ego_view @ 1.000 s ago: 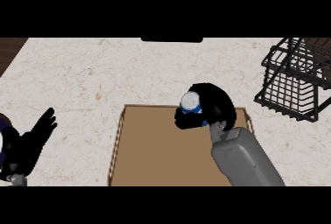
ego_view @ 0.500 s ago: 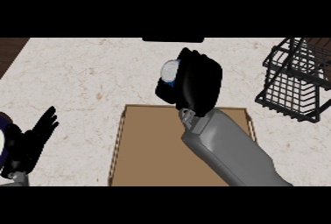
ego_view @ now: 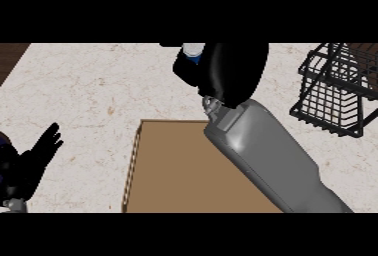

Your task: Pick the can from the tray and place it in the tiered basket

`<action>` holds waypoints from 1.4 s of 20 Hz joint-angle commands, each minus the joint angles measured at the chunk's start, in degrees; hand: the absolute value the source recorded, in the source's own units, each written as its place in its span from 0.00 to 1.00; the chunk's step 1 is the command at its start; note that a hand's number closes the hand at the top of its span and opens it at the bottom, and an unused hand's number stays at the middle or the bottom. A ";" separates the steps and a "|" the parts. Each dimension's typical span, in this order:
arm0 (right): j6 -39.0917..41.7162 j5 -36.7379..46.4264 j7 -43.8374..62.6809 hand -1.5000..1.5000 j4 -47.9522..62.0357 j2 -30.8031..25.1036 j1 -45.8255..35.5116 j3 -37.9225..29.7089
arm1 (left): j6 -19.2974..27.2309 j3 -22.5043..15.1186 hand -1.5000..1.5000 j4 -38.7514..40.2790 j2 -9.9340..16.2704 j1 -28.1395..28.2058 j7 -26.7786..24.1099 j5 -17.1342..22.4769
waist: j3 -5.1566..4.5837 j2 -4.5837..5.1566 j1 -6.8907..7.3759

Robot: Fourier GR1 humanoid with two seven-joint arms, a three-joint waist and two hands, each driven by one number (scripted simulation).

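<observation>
The right hand [ego_view: 229, 70] was curled around the can [ego_view: 193, 52], fingers and thumb wrapped so closely that the black palm hid nearly all of it. It was held up near the view's top edge, above the pale speckled counter [ego_view: 96, 90], beyond the far edge of the tray [ego_view: 177, 175] and to the left of the tiered basket [ego_view: 336, 87], apart from the basket's wire.

Only a small part of the can showed at the hand's upper left: a pale, whitish end and a strip of blue just below it. Whether it stood upright or tilted could not be told.

The grey right forearm ran from the lower right diagonally over the brown tray, covering its right side. The tray's bare floor showed to the left of the arm.

The black wire basket stood at the right edge of the counter. The left hand [ego_view: 33, 160] rested at the lower left edge, fingers straight and spread, touching nothing.
</observation>
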 commanded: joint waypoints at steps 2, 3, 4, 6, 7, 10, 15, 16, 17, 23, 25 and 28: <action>-1.81 2.61 5.33 1.00 2.48 -0.14 -4.90 -8.68 | 0.06 -0.93 0.50 -0.82 -1.50 2.10 -0.08 -0.34 | 0.01 0.18 -0.32; -1.60 2.39 2.74 1.00 0.68 -1.95 -2.46 -9.40 | 0.97 -0.86 0.50 -1.84 -1.80 2.08 1.47 -0.47 | 0.04 0.12 -0.70; -4.33 3.50 1.60 1.00 2.40 -1.38 -1.96 -9.93 | 1.27 -1.12 0.50 -1.40 -2.58 1.08 0.27 -0.60 | 0.02 0.24 -0.63; -6.42 2.43 -3.76 1.00 7.69 -3.81 -2.62 -14.22 | 1.87 -1.73 0.50 -1.72 -2.53 1.02 0.82 -1.88 | 0.03 0.44 -0.32; -6.44 2.44 -4.97 1.00 9.17 -4.01 -3.61 -15.51 | -0.92 0.58 0.50 -1.16 -0.70 1.49 0.22 0.94 | 0.01 0.41 -0.17; -8.82 2.39 -10.87 1.00 17.08 -7.57 -6.99 -19.53 | 0.13 -0.54 0.50 -1.04 -1.66 1.77 -1.26 -0.95 | 0.00 0.62 0.21; -18.42 -3.90 -16.94 1.00 16.60 -9.12 -9.05 -27.19 | 0.30 0.08 0.50 -0.90 -1.20 -1.19 1.49 -0.33 | 0.06 1.15 0.62; -16.21 -6.21 -19.82 1.00 13.44 -11.24 -6.26 -27.91 | 0.21 0.17 0.50 -0.32 -1.52 1.26 -0.79 -0.88 | 0.05 0.50 -0.46; -20.64 -6.31 -21.17 1.00 18.31 -10.81 -7.17 -29.30 | 1.07 -0.66 0.50 -3.02 -1.58 0.44 2.22 -1.47 | 0.08 0.72 0.31; -24.02 -14.69 -36.05 1.00 33.28 -18.77 -11.36 -36.82 | 0.79 -0.96 0.50 0.62 -2.37 -0.91 0.20 -2.26 | 0.03 1.03 0.57; -26.55 -14.87 -38.08 1.00 38.08 -18.77 -12.43 -37.41 | 0.65 -0.01 0.50 -0.02 -2.02 -0.70 -0.16 -1.77 | 0.02 0.80 0.59; -27.95 -15.52 -41.02 1.00 41.90 -19.72 -13.98 -37.83 | -0.88 1.29 0.50 1.11 -0.82 -1.09 -0.17 -0.74 | 0.01 0.67 0.42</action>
